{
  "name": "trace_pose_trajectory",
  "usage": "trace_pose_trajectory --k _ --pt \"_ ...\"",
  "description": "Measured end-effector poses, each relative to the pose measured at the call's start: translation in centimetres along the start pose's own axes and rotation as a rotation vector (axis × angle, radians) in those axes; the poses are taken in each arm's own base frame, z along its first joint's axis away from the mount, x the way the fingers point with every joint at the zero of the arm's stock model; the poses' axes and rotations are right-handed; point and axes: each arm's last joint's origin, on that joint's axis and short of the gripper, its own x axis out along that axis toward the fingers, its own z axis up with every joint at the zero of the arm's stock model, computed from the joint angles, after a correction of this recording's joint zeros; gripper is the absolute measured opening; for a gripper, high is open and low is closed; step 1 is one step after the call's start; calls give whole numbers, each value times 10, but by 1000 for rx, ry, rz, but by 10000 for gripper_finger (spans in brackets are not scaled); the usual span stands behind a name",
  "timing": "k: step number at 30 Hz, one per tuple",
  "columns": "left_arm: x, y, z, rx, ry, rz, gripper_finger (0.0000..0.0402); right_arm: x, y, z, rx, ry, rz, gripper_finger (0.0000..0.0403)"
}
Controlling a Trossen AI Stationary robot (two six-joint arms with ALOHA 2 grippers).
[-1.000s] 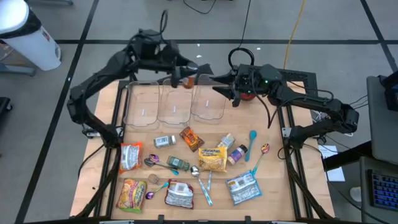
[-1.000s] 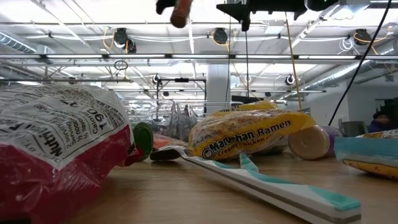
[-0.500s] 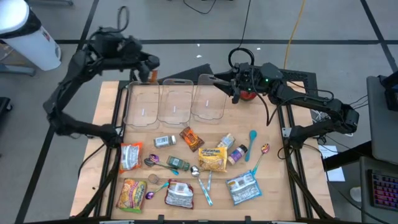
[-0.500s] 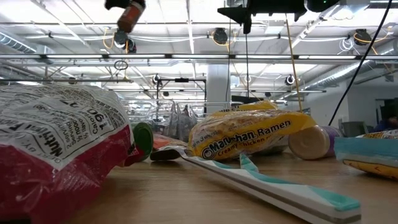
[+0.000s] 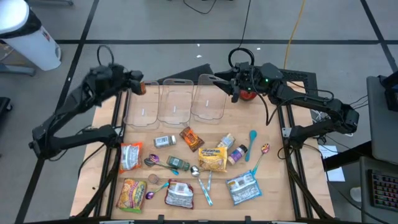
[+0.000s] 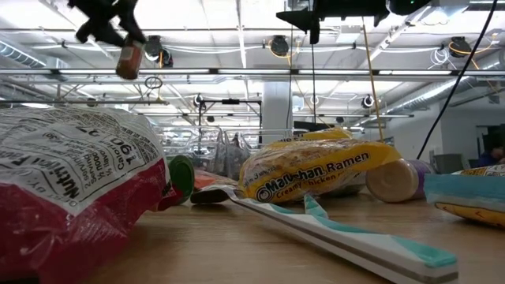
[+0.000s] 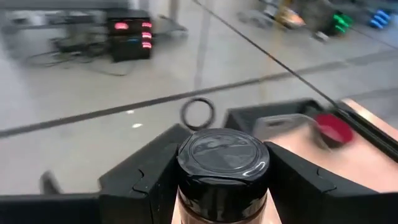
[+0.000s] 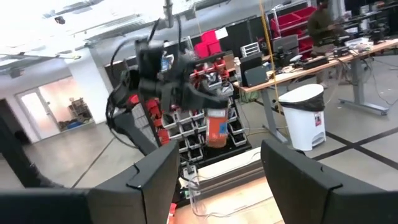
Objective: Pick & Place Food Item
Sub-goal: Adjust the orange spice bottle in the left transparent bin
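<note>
Left gripper (image 5: 138, 89) clenched on spice jar (image 5: 140, 91), long axis upright, raised at far-left table corner, leftmost of 3 clear bins (image 5: 144, 106) just right and nearer; right gripper (image 5: 229, 89) empty, parted, far right, farther off.
</note>
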Motion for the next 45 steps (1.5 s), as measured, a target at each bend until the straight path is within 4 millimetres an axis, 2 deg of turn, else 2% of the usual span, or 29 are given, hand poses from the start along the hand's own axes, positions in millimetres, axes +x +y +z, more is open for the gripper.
trace_pose_trajectory --k 6,12,22,28,33,45 --pt "19 4 -50 -66 -20 219 209 1 0 0 3 -16 -44 219" --pt "36 6 -83 -39 -53 433 209 0 -1 0 -9 -13 -53 219" --pt "66 12 -132 -127 -138 495 209 -5 -18 2 -104 1 -143 219" --pt "76 17 -151 -104 -164 613 209 -12 -34 8 -111 3 -155 219" --pt "87 17 -163 -82 -147 635 209 -17 -43 10 -109 18 -160 219" --pt "114 28 -175 -146 -191 786 209 -21 -51 7 -109 73 -179 219"
